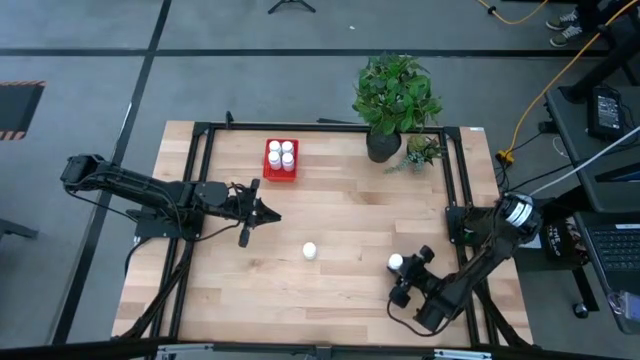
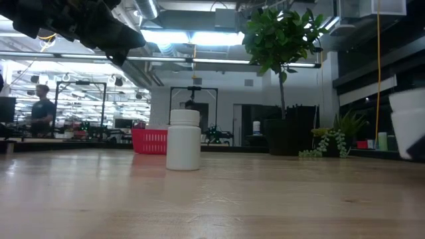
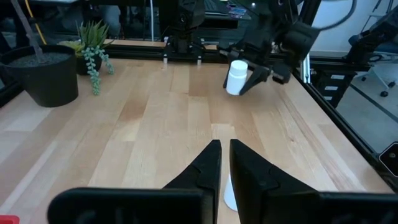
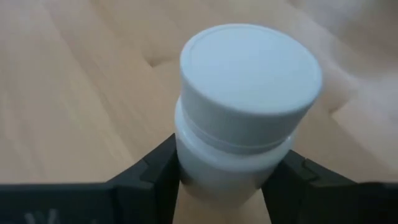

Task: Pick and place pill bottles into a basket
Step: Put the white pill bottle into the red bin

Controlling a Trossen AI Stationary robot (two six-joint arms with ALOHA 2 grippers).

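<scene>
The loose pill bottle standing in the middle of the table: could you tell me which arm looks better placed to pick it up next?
Probably the left. The left gripper is empty, fingers shut, closest to the loose pill bottle. The right gripper already grips another bottle destined for the basket.

One camera looks straight down on the whole pale wooden slatted table (image 1: 330,220). Another sits at tabletop level, facing across it into the room. Each wrist camera looks past its own fingers; the left one and the overhead share the small white cylindrical bottle (image 3: 236,77) held in the right arm's black two-finger gripper (image 1: 400,266).
</scene>
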